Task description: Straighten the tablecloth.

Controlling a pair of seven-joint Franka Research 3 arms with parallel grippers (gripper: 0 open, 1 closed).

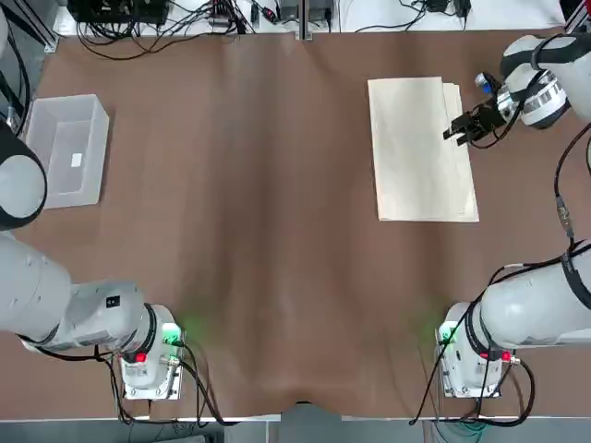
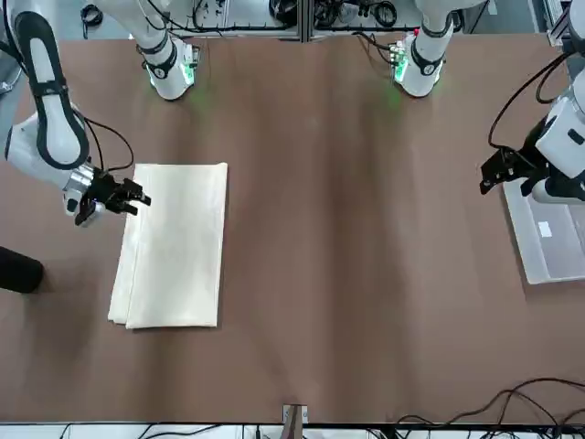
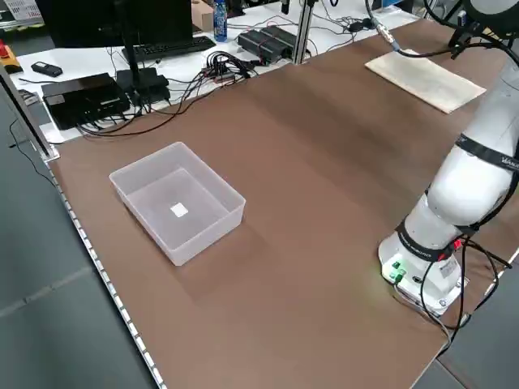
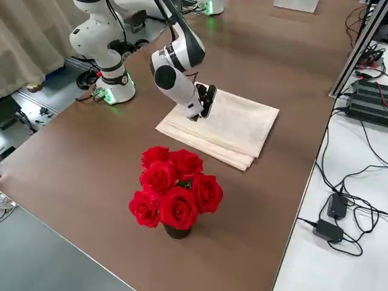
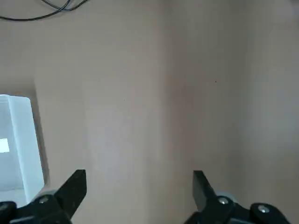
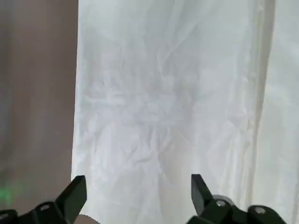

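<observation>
The tablecloth [image 1: 420, 152] [image 2: 174, 242] [image 4: 224, 124] is a cream, folded rectangle lying flat on the far right part of the brown table, its layers slightly offset along one long edge. My right gripper [image 1: 464, 129] [image 2: 128, 197] [image 4: 206, 100] hovers just over that long outer edge, open, with nothing between its fingers. In the right wrist view the creased cloth [image 6: 163, 102] fills the picture beyond the spread right gripper [image 6: 135, 184]. My left gripper [image 2: 498, 169] [image 5: 139, 179] hangs open over bare table beside the bin, far from the cloth [image 3: 426, 77].
A clear plastic bin [image 1: 103, 152] [image 2: 526, 247] [image 3: 207, 235] [image 5: 35, 144] stands at the far left of the table. A vase of red roses [image 4: 176, 188] stands at the table's right edge near the cloth. Cables and electronics [image 3: 243, 49] lie beyond the far edge.
</observation>
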